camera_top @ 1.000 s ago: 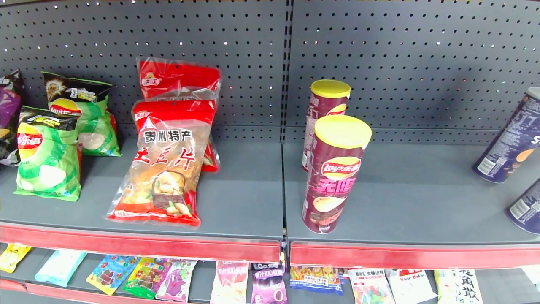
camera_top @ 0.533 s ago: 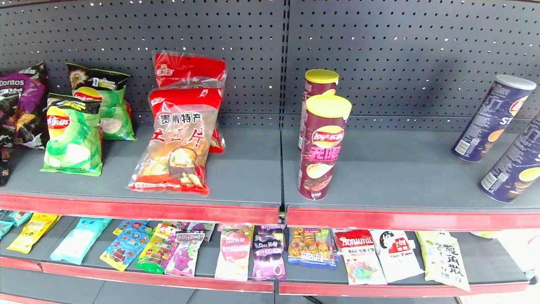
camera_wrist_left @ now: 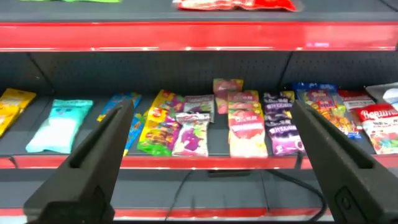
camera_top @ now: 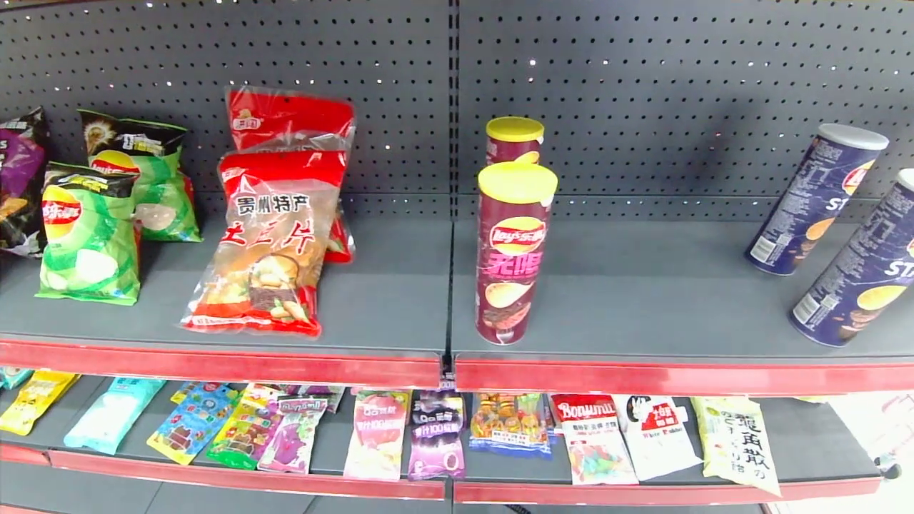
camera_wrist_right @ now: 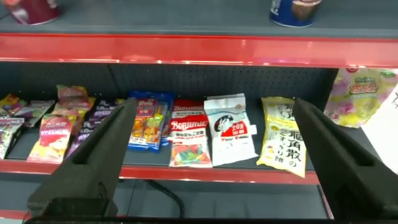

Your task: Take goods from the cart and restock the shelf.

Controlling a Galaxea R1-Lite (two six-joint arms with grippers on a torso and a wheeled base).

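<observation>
Bags (camera_top: 264, 243) lean left of the maroon can (camera_top: 513, 257) on the shelf (camera_top: 643, 300); blue cans (camera_top: 814, 200) right. Left claw (camera_wrist_left: 208, 109) and right claw (camera_wrist_right: 214, 102), below it, gape empty. Next stock should stand upright in the gap right of it.

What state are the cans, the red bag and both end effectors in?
Front maroon cylindrical chip can, yellow lid: upright, lidded.
Rear maroon can: upright, lidded.
Blue cylindrical chip can, grey lid: standing, lidded.
Red-and-clear plastic snack bag: sealed, leaning back.
Left end effector: open, empty.
Right end effector: open, empty.
</observation>
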